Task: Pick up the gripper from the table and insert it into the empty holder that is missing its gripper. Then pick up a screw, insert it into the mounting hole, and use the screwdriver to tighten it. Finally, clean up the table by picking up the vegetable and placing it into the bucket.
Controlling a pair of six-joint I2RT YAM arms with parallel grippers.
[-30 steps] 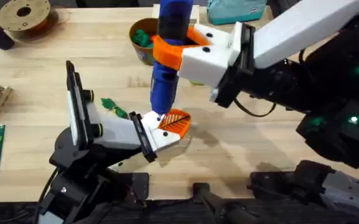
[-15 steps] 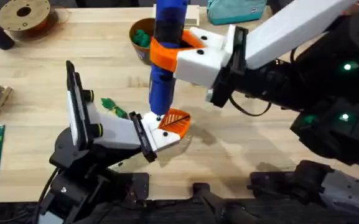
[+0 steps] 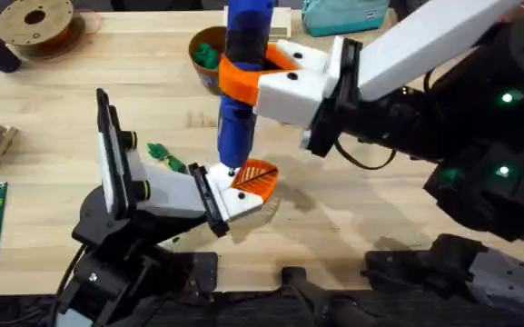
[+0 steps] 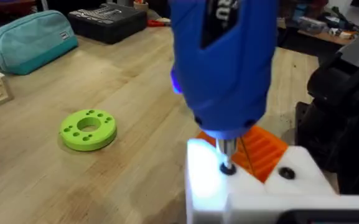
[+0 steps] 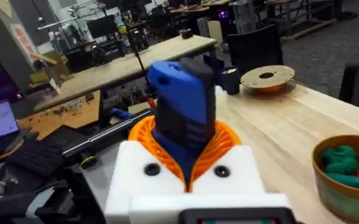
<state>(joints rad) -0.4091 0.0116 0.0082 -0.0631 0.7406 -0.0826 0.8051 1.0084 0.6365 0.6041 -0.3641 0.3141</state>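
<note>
With the right gripper [image 3: 252, 77] pinching the screwdriver [image 3: 240, 91] upright, its bit seated in the screw on the left gripper's own finger just above the worktop [image 3: 380, 200] — keep it plumb, press lightly, hold steady.

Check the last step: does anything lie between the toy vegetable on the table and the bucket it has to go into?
No. The vegetable lies beside the left arm, and the bucket stands farther back. The upright screwdriver, clamped in the right end effector, stands just right of the direct line and overlaps the bucket's right side from overhead.
</note>
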